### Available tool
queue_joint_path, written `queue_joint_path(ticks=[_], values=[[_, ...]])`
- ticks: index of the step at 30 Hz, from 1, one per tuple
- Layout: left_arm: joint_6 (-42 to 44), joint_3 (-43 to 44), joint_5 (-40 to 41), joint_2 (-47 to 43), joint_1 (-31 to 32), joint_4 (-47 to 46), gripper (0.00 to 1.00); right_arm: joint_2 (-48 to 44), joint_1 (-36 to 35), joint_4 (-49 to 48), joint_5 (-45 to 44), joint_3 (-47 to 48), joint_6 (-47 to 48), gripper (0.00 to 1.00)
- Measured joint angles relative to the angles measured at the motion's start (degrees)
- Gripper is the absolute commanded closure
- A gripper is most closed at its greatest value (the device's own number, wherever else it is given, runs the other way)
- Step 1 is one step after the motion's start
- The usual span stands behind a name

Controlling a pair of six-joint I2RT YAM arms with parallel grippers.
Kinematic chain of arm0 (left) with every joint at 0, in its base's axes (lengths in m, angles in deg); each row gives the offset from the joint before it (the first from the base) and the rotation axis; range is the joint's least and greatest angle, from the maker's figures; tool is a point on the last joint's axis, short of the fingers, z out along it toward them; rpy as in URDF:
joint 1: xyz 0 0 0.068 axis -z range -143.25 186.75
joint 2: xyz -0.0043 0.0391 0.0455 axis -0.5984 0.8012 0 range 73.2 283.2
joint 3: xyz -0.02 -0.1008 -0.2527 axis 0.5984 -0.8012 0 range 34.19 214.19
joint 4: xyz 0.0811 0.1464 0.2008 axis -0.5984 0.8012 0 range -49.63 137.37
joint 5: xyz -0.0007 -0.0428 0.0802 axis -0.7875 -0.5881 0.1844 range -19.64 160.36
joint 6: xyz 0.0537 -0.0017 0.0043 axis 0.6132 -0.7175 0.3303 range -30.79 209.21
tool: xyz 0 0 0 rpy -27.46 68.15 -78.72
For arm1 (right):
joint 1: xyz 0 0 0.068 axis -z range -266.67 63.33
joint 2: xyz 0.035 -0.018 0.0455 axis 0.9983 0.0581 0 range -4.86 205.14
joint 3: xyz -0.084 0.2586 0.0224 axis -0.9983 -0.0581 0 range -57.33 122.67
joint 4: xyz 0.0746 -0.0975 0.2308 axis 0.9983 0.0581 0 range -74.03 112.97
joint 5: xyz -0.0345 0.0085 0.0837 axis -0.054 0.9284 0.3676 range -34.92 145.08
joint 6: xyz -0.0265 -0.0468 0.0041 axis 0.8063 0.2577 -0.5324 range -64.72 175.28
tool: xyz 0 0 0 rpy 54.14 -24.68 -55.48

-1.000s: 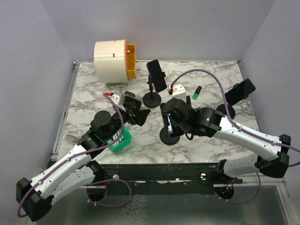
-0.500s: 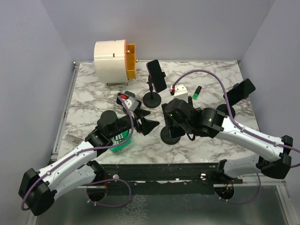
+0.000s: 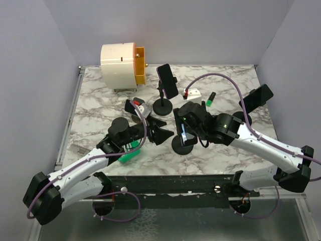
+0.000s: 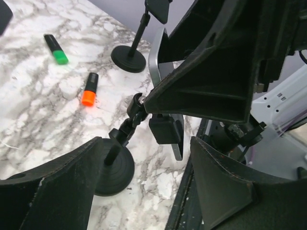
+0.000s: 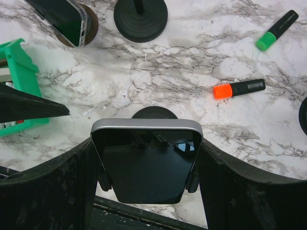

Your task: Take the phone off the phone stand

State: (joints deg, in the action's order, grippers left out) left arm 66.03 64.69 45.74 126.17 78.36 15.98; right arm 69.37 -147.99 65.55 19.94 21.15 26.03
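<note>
Beside the phone stand (image 4: 113, 171) my left gripper (image 3: 165, 129) has arrived, jaws apart, to brace it; right gripper (image 5: 146, 143) clamps the phone (image 5: 144, 167).

A white marbled table (image 3: 90, 100) is seen. A white and orange drum (image 3: 120, 61) is set at its back left. Three round black bases are stood on it: a back stand base (image 3: 162, 107), a front stand base (image 3: 180, 145), and a right stand base (image 3: 244, 116), partly hidden. A green marker (image 3: 211, 99) and an orange marker (image 5: 239, 89) are laid apart, right of centre. A green rack (image 3: 129, 156) is placed front left.
</note>
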Motion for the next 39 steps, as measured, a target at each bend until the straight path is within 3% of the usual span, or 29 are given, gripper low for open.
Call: queue_joint_path(ticks=[10, 26, 39], values=[[-9.14, -0.31, -0.55, 6.54, 0.72, -5.25, 0.34, -0.5, 0.59, -1.81, 0.28, -1.05, 0.35, 0.6], [-10.32, 0.04, -1.03, 12.11, 4.0, -8.61, 0.46, -0.81, 0.61, -2.36, 0.55, -1.42, 0.35, 0.6], [-10.88, 0.9, -1.03, 13.75, 4.63, -11.78, 0.76, -0.92, 0.68, -2.34, 0.94, -1.42, 0.35, 0.59]])
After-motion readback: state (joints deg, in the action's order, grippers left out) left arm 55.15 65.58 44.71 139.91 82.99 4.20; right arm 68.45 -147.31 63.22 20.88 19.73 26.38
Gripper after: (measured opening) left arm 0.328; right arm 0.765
